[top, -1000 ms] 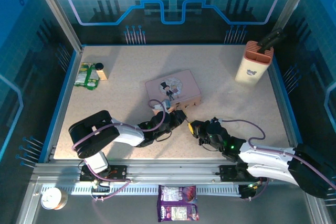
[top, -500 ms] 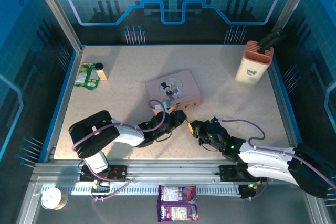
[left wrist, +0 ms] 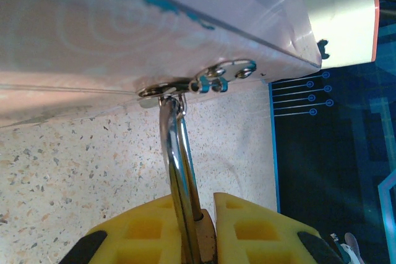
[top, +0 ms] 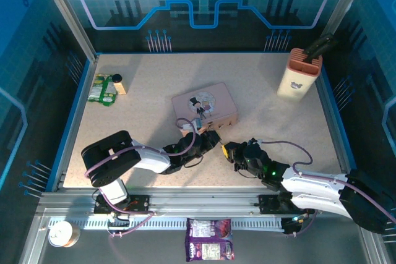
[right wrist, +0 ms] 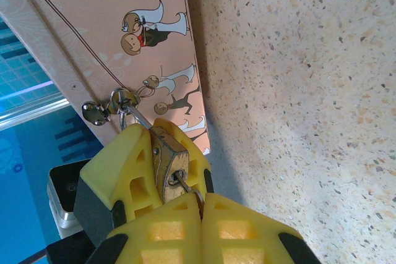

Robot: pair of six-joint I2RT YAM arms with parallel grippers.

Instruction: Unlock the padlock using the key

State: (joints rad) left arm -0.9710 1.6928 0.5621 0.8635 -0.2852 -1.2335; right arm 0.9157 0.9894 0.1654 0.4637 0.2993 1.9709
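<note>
Both arms lie low, meeting near the pink illustrated tin box [top: 216,110]. The left gripper [left wrist: 199,214] pinches the small brass padlock [right wrist: 168,164], the right gripper [right wrist: 201,205] the slim grey key [right wrist: 185,185].

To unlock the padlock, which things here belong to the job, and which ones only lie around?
Job:
- padlock, held in the left gripper
- key, held in the right gripper
- tin, whose hasp the padlock hangs on

Lying about:
- knife block
- green packet
- purple packet
</note>
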